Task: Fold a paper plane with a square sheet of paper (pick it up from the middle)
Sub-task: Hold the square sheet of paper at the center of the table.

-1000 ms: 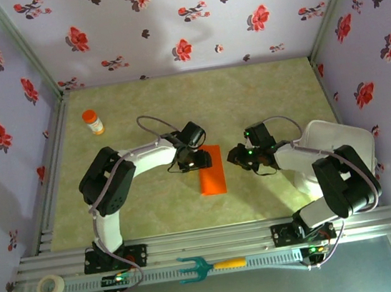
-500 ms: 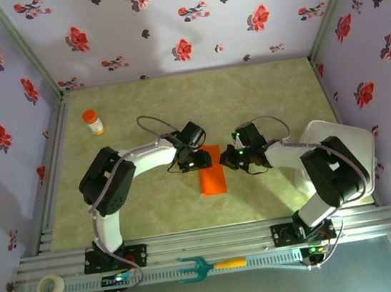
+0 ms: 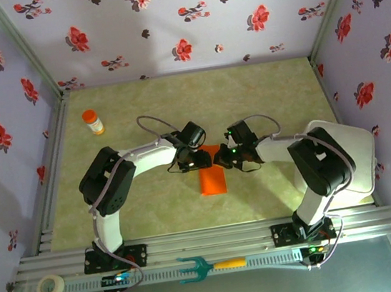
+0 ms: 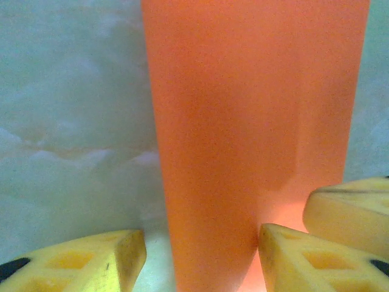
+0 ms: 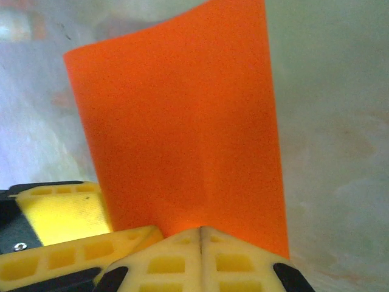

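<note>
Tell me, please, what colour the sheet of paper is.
The paper is plain orange-red, clearest in the right wrist view.

Narrow folded orange-red paper point(image 3: 213, 180)

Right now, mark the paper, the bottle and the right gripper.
paper point(image 3: 213, 181), top view, bare near half of the orange strip.
bottle point(image 3: 93, 122), top view, middle of the bottle, just under its orange cap.
right gripper point(image 5: 200, 236), right wrist view, seam where the two fingertips meet.
</note>
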